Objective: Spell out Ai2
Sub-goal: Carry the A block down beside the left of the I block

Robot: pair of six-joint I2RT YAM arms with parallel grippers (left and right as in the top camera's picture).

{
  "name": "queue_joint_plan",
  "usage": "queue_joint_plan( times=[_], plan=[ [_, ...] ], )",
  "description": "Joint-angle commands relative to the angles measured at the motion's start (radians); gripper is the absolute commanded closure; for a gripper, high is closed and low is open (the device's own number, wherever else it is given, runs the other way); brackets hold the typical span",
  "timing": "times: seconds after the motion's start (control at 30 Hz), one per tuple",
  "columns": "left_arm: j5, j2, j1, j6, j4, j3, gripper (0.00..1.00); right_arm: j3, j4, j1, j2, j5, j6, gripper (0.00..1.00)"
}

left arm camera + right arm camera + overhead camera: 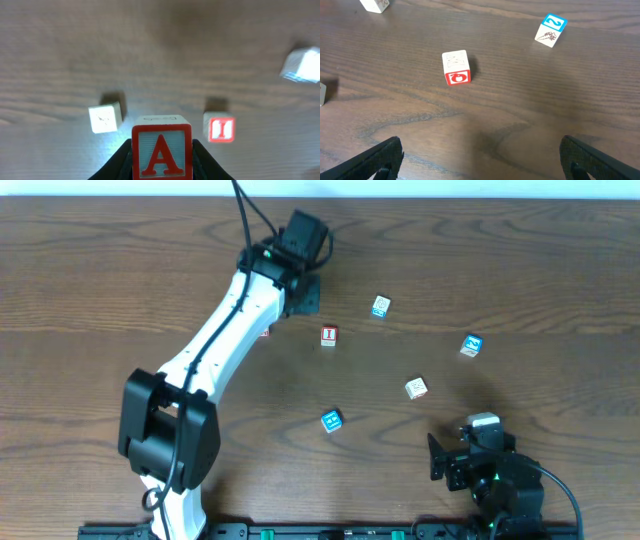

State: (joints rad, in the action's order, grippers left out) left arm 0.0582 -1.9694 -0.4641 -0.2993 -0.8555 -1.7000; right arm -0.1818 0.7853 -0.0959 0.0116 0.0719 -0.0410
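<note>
My left gripper (162, 159) is shut on a red-framed block with a red letter A (161, 150) and holds it above the table. In the overhead view the gripper (304, 292) hides that block. The red I block (329, 336) lies on the table just right of the held block in the left wrist view (220, 130). The blue 2 block (471, 345) lies tilted at the right and also shows in the right wrist view (550, 29). My right gripper (482, 162) is wide open and empty at the near right (468, 448).
A white block (105, 119) lies left of the held block, mostly under my left arm in the overhead view (264, 332). A white block with a red face (416, 388) (456, 67), a blue block (331, 420) and a pale blue block (380, 306) lie scattered.
</note>
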Motion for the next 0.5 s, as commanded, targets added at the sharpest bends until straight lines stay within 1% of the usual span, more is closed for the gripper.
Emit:
queue_joint_plan(
  times=[0.0, 0.13, 0.33, 0.47],
  plan=[
    [-0.026, -0.018, -0.023, -0.019, 0.035, 0.072, 0.94, 0.009, 0.000, 0.006, -0.006, 0.004, -0.001, 0.01],
    [-0.025, -0.019, -0.053, -0.024, 0.088, 0.120, 0.94, 0.009, -0.001, 0.006, -0.006, 0.004, -0.001, 0.01],
    [-0.026, -0.024, -0.058, -0.105, 0.139, 0.191, 0.94, 0.009, -0.001, 0.006, -0.006, 0.004, -0.001, 0.01],
    [-0.042, -0.028, -0.063, -0.128, 0.167, 0.213, 0.94, 0.009, -0.001, 0.006, -0.006, 0.004, -0.001, 0.01]
  ],
)
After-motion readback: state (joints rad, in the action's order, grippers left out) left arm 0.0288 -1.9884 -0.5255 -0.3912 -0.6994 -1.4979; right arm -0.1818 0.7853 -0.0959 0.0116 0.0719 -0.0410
